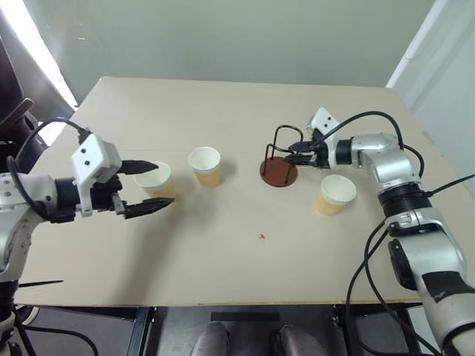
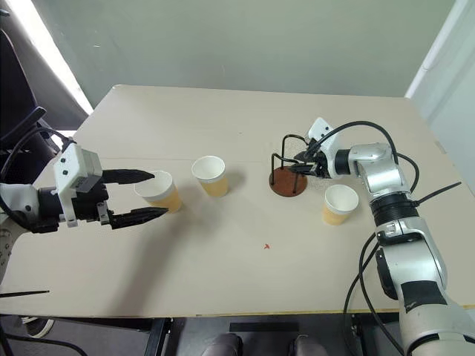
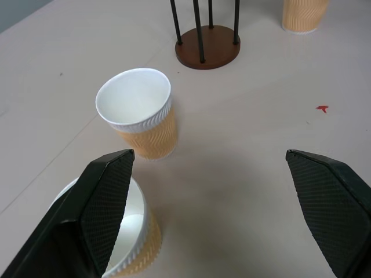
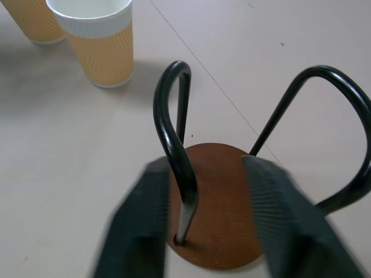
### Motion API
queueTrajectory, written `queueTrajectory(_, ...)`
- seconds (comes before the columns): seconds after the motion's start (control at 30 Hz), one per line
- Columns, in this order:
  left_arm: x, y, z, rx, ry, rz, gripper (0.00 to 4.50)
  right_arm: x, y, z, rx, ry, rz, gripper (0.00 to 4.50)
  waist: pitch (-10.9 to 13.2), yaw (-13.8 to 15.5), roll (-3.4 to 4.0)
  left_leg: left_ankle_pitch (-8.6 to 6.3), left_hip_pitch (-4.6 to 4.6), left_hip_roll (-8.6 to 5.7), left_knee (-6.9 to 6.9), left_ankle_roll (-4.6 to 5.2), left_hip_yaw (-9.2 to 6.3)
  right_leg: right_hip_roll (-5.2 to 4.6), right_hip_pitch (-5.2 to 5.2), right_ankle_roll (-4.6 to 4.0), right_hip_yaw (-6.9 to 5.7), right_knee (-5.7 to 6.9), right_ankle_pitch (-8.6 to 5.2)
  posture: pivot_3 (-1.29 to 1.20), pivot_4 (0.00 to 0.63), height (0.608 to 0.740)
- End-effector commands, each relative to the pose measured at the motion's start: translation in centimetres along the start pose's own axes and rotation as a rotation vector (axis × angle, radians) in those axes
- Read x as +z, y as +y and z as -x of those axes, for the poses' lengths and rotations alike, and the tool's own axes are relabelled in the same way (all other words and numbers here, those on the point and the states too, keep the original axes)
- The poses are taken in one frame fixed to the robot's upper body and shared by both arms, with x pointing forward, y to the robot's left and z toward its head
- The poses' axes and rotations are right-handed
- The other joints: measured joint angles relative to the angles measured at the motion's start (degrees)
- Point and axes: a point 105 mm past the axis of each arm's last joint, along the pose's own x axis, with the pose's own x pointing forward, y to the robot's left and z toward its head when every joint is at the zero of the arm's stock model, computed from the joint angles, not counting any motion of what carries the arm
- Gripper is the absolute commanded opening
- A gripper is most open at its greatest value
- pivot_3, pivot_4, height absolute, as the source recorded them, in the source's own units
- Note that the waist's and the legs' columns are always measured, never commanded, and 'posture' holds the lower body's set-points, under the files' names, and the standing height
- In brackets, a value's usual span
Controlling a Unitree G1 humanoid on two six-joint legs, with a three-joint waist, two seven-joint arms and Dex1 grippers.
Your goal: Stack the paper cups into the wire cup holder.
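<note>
Table (image 1: 223,259): beige top, fills most of the head views; pale wall along the upper edge of the frame.

Right arm reaches in from the lower right of the frame toward centre. Right gripper (image 1: 300,154) sits at the wire cup holder (image 1: 280,159), just right of centre. In the right wrist view the two black fingers (image 4: 139,231) stand one on each side of a wire loop above the reddish-brown disc base; a gap is visible between the fingers and the wire, and the fingers are blurred. Neither spread wide nor pressed together; whether they actually pinch the wire, cannot tell.

Left arm enters from the left edge, mid-height. Left gripper (image 1: 145,187) is spread wide, fingers well apart, pinching nothing. One finger lies above and one below the leftmost paper cup (image 1: 157,180); in the left wrist view this cup shows just beside one finger, no contact evident.

Wire cup holder: upright, black loops rising from the round base, holding no cup. Seen at the top of the left wrist view as well.

Paper cups, three, all upright on the table, mouths up:
- leftmost cup, left of centre, between the left gripper's fingers;
- middle cup (image 1: 205,166), just right of it, near but apart, and left of the holder;
- right cup (image 1: 335,193), lower right of the holder, under the right forearm line, apart from the base.

Small red speck (image 1: 262,237) on the table, below centre.
</note>
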Motion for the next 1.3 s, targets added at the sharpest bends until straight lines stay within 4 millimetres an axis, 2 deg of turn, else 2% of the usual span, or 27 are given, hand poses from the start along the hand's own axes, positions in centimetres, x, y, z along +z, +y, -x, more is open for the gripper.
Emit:
queueTrajectory(0.03, 1.3, 0.2, 0.7, 0.028, -0.020, -0.054, 4.50, 1.8, -0.6, 0.5, -0.018, -0.044, 0.047, 0.15, 0.00, 0.00, 0.00, 0.00, 0.00, 0.00, 0.00, -0.01, 0.00, 0.00, 0.00, 0.00, 0.00, 0.01, 0.00, 0.00, 0.150, 0.740)
queueTrajectory(0.07, 1.3, 0.3, 0.7, 0.029, -0.020, -0.054, 4.50, 1.8, -0.5, 0.5, -0.009, -0.045, 0.050, 0.03, 0.00, 0.00, 0.00, 0.00, 0.00, 0.00, 0.00, -0.02, 0.00, 0.00, 0.00, 0.00, 0.00, 0.02, 0.00, 0.00, 0.150, 0.740)
queueTrajectory(0.17, 1.4, 0.3, 0.8, 0.028, -0.021, -0.056, 4.50, 2.0, -0.2, 0.5, 0.007, -0.048, 0.057, 0.03, 0.00, -0.01, 0.00, 0.00, 0.00, 0.01, 0.00, -0.03, 0.01, 0.00, -0.03, -0.02, 0.00, 0.04, 0.00, 0.00, 0.150, 0.740)
queueTrajectory(0.37, 2.3, -0.5, 0.9, -0.056, -0.033, -0.063, 4.50, 3.4, 1.9, 1.4, 0.133, -0.090, 0.108, 0.03, 0.00, -0.02, 0.00, 0.00, -0.11, 0.03, 0.00, -0.06, 0.04, 0.03, -0.13, -0.03, 0.00, 0.06, -0.01, 0.00, 0.150, 0.740)
queueTrajectory(0.47, 2.2, -2.2, 0.9, -0.173, -0.010, -0.066, 4.50, 3.9, 4.1, 2.3, 0.248, -0.107, 0.144, 0.03, 0.00, -0.01, 0.00, 0.00, -0.17, 0.03, 0.00, -0.07, 0.04, 0.03, -0.15, -0.03, -0.01, 0.04, -0.01, 0.00, 0.150, 0.740)
queueTrajectory(0.57, 1.9, -3.5, 0.8, -0.266, 0.022, -0.074, 4.50, 3.5, 6.7, 3.0, 0.368, -0.090, 0.186, 0.03, 0.00, -0.01, -0.01, 0.00, -0.21, 0.03, 0.00, -0.08, 0.10, 0.04, -0.14, -0.03, 0.00, -0.02, -0.01, 0.00, 0.150, 0.740)
queueTrajectory(0.67, 1.8, -4.3, 0.4, -0.333, 0.038, -0.083, 4.50, 3.1, 9.3, 3.7, 0.483, -0.069, 0.226, 0.03, 0.00, -0.03, -0.01, 0.02, -0.20, 0.04, 0.02, -0.12, 0.17, 0.08, -0.14, -0.03, -0.01, 0.02, -0.01, 0.00, 0.150, 0.740)
queueTrajectory(0.9, 1.0, -5.4, -0.6, -0.402, 0.071, -0.092, 4.50, 2.5, 13.2, 4.0, 0.614, -0.044, 0.277, 0.03, -0.02, -0.40, -0.03, 0.04, -0.06, 0.09, 0.13, -0.13, 0.06, 0.10, -0.09, -0.03, 0.03, 0.15, -0.01, 0.00, 0.150, 0.740)
queueTrajectory(1.13, 0.9, -5.4, -0.6, -0.398, 0.072, -0.089, 4.50, 2.1, 14.7, 3.9, 0.654, -0.049, 0.269, 0.03, -0.02, -0.53, -0.03, 0.04, -0.07, 0.12, 0.12, -0.12, 0.04, 0.13, -0.08, -0.02, 0.02, 0.14, -0.01, 0.00, 0.150, 0.740)
queueTrajectory(1.3, 0.8, -5.1, -0.5, -0.383, 0.078, -0.087, 4.50, 1.1, 14.8, 3.3, 0.640, -0.022, 0.266, 0.03, -0.02, -0.54, -0.04, 0.04, -0.07, 0.12, 0.13, -0.11, 0.02, 0.13, -0.06, -0.02, 0.02, 0.12, -0.01, 0.00, 0.150, 0.740)
